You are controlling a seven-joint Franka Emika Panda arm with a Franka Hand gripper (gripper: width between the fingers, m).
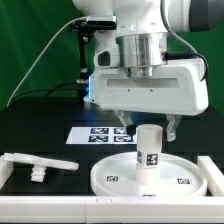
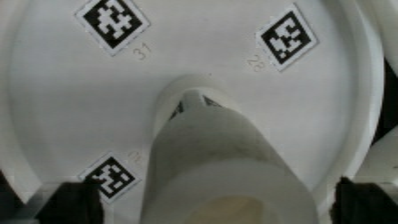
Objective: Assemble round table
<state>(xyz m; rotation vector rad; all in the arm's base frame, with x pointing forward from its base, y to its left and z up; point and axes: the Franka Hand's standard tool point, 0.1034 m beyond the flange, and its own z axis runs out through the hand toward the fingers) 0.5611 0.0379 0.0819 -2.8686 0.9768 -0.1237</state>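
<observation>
The large round disc (image 1: 110, 181) lies flat at the front of the black table, tags on its face. The short cylindrical leg (image 1: 149, 152) stands upright on its middle. My gripper (image 1: 148, 131) hangs straight above the leg, open, with a finger on each side of the leg's top and a gap on both sides. In the wrist view the leg (image 2: 214, 140) rises between the two dark fingertips (image 2: 71, 205), over the disc (image 2: 196, 45). The T-shaped foot piece (image 1: 35, 163) lies on the table at the exterior view's left.
The marker board (image 1: 100, 135) lies flat behind the disc. A white rail (image 1: 10, 180) runs along the table's front left edge. A green curtain and cables hang at the back.
</observation>
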